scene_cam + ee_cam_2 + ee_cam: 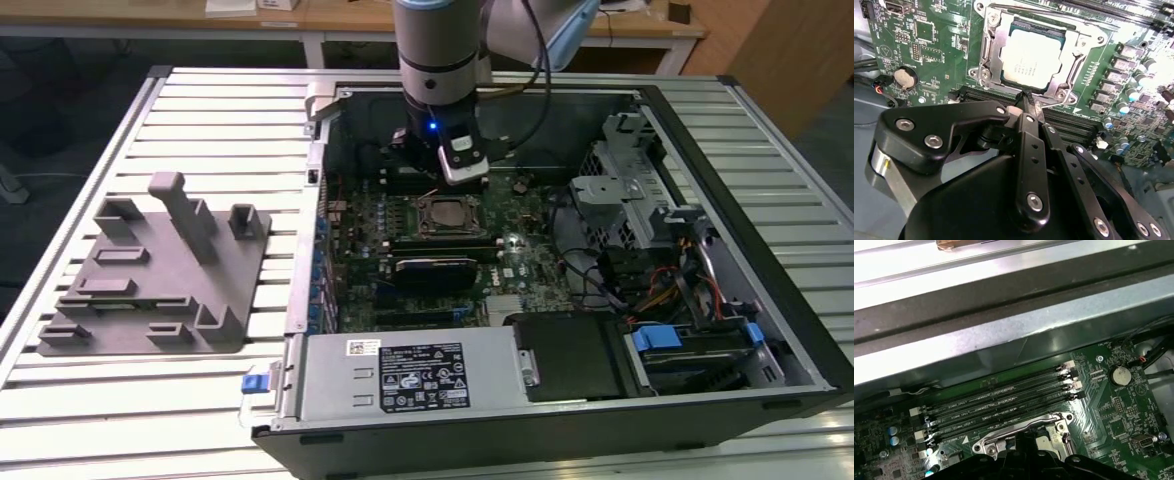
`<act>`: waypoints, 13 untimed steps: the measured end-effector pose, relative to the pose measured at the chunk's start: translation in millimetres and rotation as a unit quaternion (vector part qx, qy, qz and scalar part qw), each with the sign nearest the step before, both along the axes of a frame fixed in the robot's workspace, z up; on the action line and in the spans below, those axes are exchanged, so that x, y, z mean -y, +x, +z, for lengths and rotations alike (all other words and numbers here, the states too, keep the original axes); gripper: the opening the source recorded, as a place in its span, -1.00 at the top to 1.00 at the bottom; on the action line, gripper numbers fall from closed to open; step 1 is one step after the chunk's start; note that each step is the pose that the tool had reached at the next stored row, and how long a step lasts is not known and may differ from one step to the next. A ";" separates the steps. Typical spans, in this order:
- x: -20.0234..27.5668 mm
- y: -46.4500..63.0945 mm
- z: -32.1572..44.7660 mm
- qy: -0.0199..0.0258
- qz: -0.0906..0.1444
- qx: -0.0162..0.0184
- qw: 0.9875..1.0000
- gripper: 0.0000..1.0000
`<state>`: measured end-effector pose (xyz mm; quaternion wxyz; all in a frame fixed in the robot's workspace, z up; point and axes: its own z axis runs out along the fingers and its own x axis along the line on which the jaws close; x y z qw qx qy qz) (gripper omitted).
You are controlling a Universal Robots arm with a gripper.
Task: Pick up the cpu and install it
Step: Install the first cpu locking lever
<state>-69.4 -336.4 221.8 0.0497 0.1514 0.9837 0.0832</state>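
The cpu [1031, 59] is a small square chip with a pale silver top. It lies flat in the metal socket frame [991, 47] on the green motherboard [929, 45]. In the exterior view the cpu [445, 213] sits at the middle of the board inside the open computer case [747, 330]. My gripper [1028, 98] hovers just beside the socket's edge, its black fingers [1030, 150] brought together to a narrow tip, shut, with nothing seen between them. In the exterior view the gripper [461, 172] hangs just behind the socket.
Memory slots [999, 400] run alongside the socket, and a coin battery [904, 76] sits on the board. A black heatsink block [434, 268] lies in front of the socket. A power supply [400, 375] and drive bays [694, 350] fill the case front. A grey fixture plate [154, 270] stands outside on the slatted table.
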 end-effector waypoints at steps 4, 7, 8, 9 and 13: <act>-1.6 0.0 -0.8 0.001 -0.002 0.007 1.000 0.79; -3.7 0.1 -1.6 0.006 -0.002 0.014 1.000 0.79; -4.5 0.1 -2.3 0.008 -0.002 0.016 1.000 0.79; -5.1 0.1 -2.8 0.009 -0.002 0.017 1.000 0.79; -5.9 0.1 -3.7 0.013 -0.002 0.019 1.000 0.79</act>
